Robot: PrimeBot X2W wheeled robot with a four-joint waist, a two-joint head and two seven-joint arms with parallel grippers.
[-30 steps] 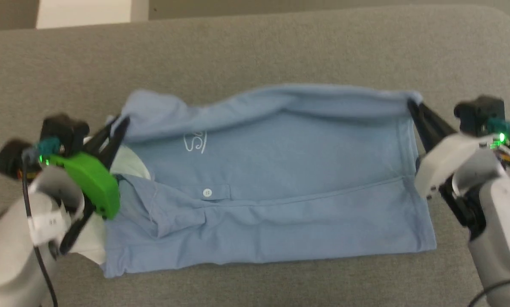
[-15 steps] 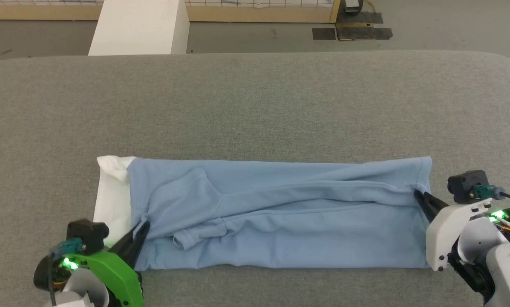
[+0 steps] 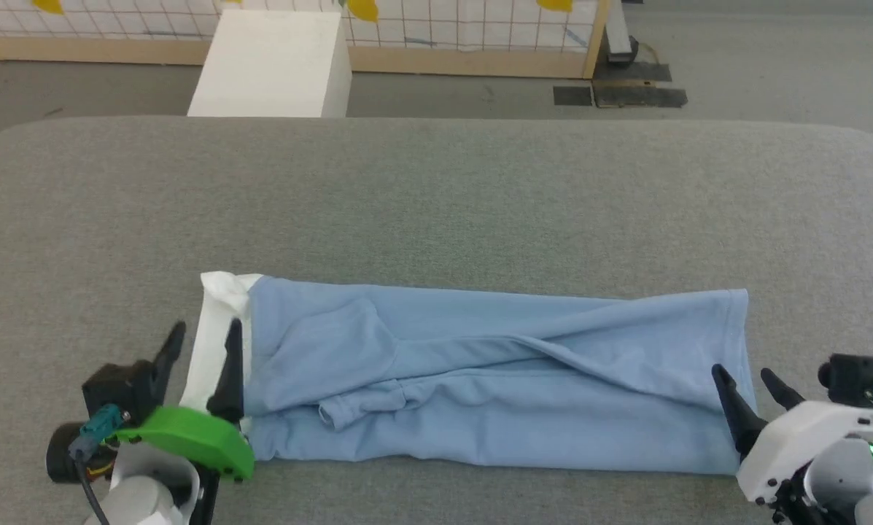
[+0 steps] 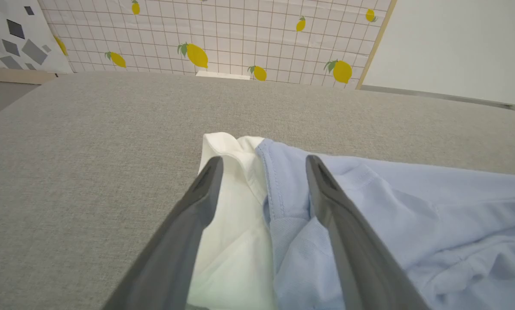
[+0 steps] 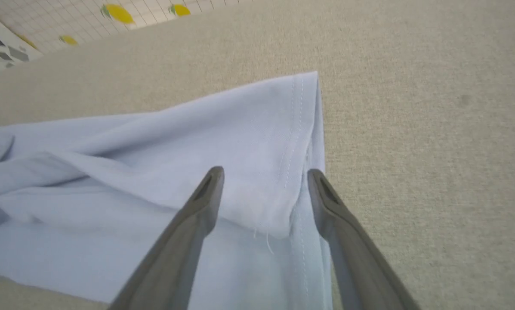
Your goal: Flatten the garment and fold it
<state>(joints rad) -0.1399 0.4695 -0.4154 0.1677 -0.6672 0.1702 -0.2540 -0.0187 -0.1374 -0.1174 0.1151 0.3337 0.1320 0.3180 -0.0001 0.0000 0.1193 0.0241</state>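
Light-blue polo shirt (image 3: 480,379) lies as a long narrow band across the lower middle of the head view, on a grey fabric-covered table (image 3: 436,197); it appears folded lengthwise, w/ a short sleeve (image 3: 327,343) lying on top left of centre and soft diagonal creases running toward the right. White collar (image 3: 217,321) sticks out at the band's left end; stitched hem (image 3: 735,343) closes the right end. The top layer is still skewed at the right hem; straightening it there w/ the right gripper is prob. the next step; a crosswise fold is not yet made.

Left gripper (image 3: 207,327) sits at the lower left of the head view, above a green wrist cover (image 3: 188,441); its two dark fingers are spread wide and hold nothing. In the left wrist view one finger lies over the collar, the other over the blue neck edge, w/ cloth showing in the gap; can't tell if the tips touch the cloth.

Right gripper (image 3: 742,372) sits at the lower right, on a white wrist cover (image 3: 793,437); fingers likewise spread and empty. In the right wrist view they straddle the hem corner; one over blue cloth, the other at the edge beside bare table.

Both arms enter from the bottom corners, low, fingers pointing up the frame, one at each end of the shirt; that spacing likely explains why the band lies stretched out between them.
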